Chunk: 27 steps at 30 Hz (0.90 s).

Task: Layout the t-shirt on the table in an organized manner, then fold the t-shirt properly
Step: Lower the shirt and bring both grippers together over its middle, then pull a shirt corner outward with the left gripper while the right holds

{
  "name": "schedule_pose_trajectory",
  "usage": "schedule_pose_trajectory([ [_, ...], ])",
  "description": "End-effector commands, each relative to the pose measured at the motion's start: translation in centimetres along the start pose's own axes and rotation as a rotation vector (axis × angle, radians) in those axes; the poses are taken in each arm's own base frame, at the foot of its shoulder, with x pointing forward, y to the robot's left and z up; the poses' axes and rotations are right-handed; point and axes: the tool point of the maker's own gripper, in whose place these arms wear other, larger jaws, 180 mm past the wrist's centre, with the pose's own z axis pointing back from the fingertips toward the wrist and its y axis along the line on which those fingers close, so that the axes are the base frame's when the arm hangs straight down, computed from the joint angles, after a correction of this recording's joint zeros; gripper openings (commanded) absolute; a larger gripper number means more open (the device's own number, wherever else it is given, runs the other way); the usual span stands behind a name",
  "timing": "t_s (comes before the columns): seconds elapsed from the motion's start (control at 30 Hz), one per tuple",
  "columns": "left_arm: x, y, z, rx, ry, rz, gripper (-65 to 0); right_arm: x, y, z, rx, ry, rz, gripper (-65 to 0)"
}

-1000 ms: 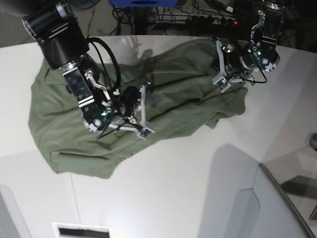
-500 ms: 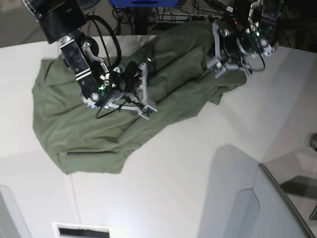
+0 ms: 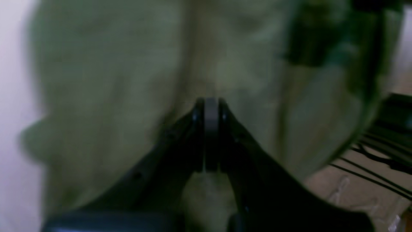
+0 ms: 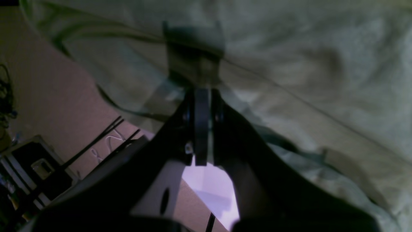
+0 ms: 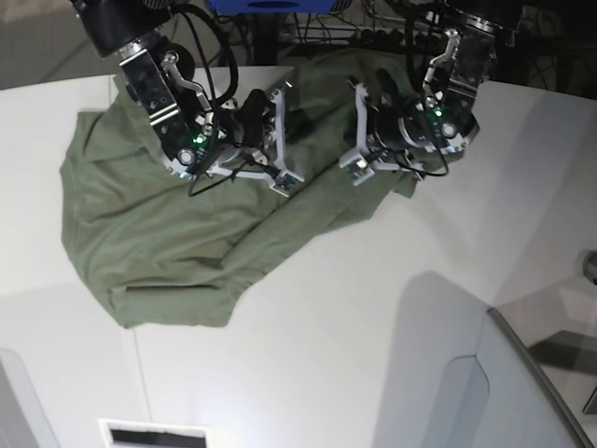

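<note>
The olive-green t-shirt point(image 5: 149, 243) lies crumpled on the left half of the white table point(image 5: 373, 327), its far part lifted and bunched between the two arms. My right gripper point(image 5: 278, 121) sits at the far centre-left, shut on a fold of the shirt. My left gripper point(image 5: 357, 131) is close beside it on the right, also shut on shirt fabric. In the left wrist view the gripper point(image 3: 210, 101) has its fingers pressed together against the green cloth point(image 3: 112, 80). The right wrist view shows the gripper point(image 4: 201, 91) pinching a cloth edge point(image 4: 305, 64). The collar is not visible.
A grey angled panel point(image 5: 522, 392) rises at the near right corner. A white slotted piece point(image 5: 154, 434) sits at the front edge. Cables and a power strip point(image 5: 392, 33) run behind the table's far edge.
The right gripper has moved toward the far edge, and the left one has swung inward toward the right one. The shirt's right part has been dragged left and bunched up.
</note>
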Motion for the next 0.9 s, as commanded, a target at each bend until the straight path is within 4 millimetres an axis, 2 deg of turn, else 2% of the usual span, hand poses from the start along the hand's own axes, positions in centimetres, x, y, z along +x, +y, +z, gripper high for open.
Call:
schedule_pose_trajectory([
  [0.0,1.0,0.4,0.4,0.006,-0.032,-0.015,-65.0,1.4,-0.2,0.5,-0.005,-0.042,0.009,-62.6],
  [0.2,1.1,1.1,0.4,0.019,-0.032,-0.006,-65.0,1.0,-0.5,0.3,-0.006,-0.03,0.001,-62.6],
  [0.37,0.6,3.9,-0.5,0.075,-0.001,0.051,-65.0,-0.9,-0.4,-1.2,0.017,0.014,-0.035,-62.6],
  [0.53,2.5,7.7,-0.9,0.117,-0.008,0.058,-65.0,-2.9,-0.2,-2.5,0.037,0.039,-0.071,-62.6],
  [0.67,4.1,11.2,-1.4,0.146,-0.008,0.085,-65.0,-3.9,-0.9,-2.5,0.026,0.053,-0.074,-62.6],
  [0.8,7.0,14.2,-2.3,0.157,-0.11,0.134,-65.0,-4.8,-1.8,-2.2,0.006,0.072,-0.07,-62.6],
  [0.87,7.4,16.7,-2.7,0.197,-0.13,0.198,-65.0,-5.6,-2.6,-1.9,-0.01,0.087,-0.069,-62.6],
])
